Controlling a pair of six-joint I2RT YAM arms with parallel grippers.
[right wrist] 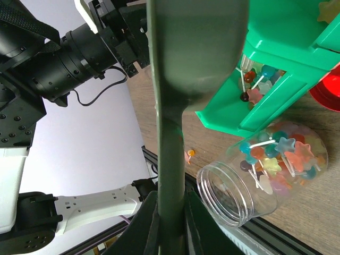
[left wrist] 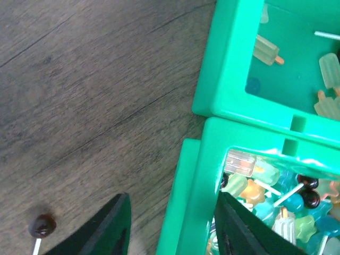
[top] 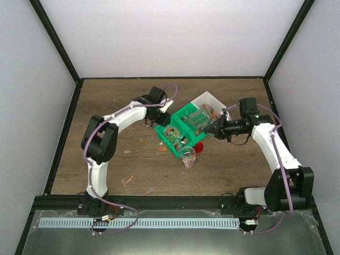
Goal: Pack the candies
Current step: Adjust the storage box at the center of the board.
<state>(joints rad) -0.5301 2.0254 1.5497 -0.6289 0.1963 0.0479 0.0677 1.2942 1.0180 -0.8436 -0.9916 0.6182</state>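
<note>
Packing looks partly done, by my reading: a layer of candies point(right wrist: 281, 156) fills the closed end of the clear jar point(right wrist: 228, 191), but the half toward its mouth is bare, and a far bigger heap waits in the green bin point(left wrist: 223, 69). Loose candies point(top: 127, 180) also dot the table point(top: 106, 106) at 7 to 8 o'clock of the bin. The jar sits at 5 o'clock of the bin, just beside the red lid point(top: 200, 147), which is off. The jar seems to lie tipped over, long axis running 12 to 6, mouth toward 6 o'clock, the near edge; how steeply I cannot tell. The candies themselves share no heading: sticks and wrappers point every way. The right pincer point(right wrist: 170, 204) is pinching the handle of the green scoop point(right wrist: 191, 53). The left pincer point(left wrist: 172, 197) is spread astride the bin's wall, its outer finger clear of it
</note>
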